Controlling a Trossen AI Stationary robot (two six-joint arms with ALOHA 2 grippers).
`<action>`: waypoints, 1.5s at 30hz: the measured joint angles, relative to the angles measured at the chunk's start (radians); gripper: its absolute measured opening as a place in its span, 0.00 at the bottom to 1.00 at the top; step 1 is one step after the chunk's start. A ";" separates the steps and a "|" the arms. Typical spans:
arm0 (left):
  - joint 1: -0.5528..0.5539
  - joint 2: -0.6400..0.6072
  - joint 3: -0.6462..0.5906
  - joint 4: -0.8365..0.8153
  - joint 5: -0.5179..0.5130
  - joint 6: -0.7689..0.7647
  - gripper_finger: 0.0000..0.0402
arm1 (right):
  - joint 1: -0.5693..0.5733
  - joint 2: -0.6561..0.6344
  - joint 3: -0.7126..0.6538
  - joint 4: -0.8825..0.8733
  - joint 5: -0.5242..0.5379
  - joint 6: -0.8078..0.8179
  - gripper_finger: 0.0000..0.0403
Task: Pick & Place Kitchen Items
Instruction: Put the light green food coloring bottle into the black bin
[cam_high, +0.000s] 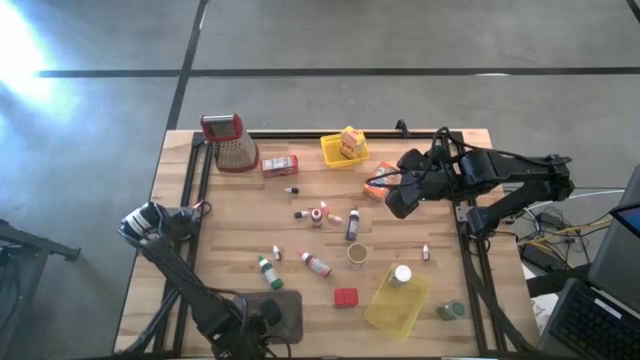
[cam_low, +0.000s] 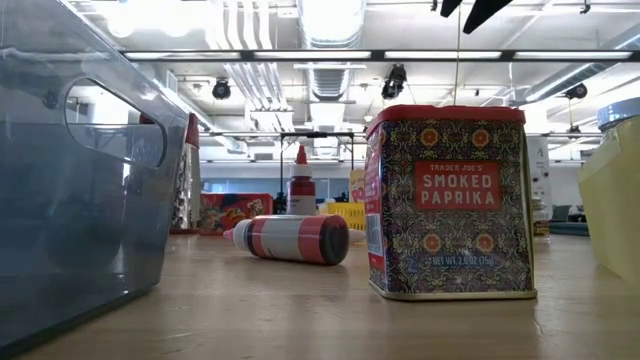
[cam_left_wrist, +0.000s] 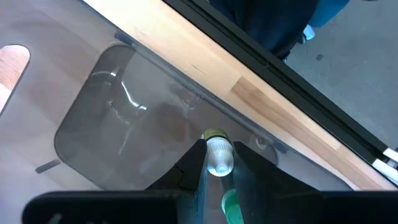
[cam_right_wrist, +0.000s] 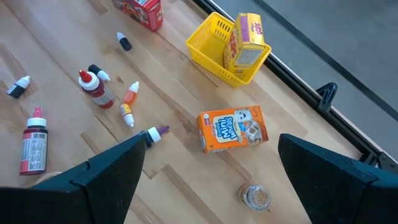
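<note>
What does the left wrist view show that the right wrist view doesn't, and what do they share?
Only the left wrist view: the left gripper shut on a small bottle above the grey tray.
Only the right wrist view: the open right gripper above an orange box, a yellow basket holding a yellow box, a little jar and scattered tiny bottles.
Both: the wooden table and its dark edge rail.

Metal grater with red handle, upright at far left of wooden desk. Small yellow basket far centre; larger yellow basket near right. Grey tray near left.
</note>
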 joint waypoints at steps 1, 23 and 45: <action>0.000 0.000 -0.003 0.004 0.000 -0.003 0.16 | 0.000 0.000 0.000 0.000 0.000 0.000 0.90; -0.002 -0.001 -0.066 0.079 0.022 -0.090 0.16 | 0.000 0.000 0.000 0.007 0.000 0.000 0.90; -0.002 -0.001 -0.076 0.105 0.021 -0.128 0.31 | 0.000 0.000 0.000 0.008 0.000 0.000 0.90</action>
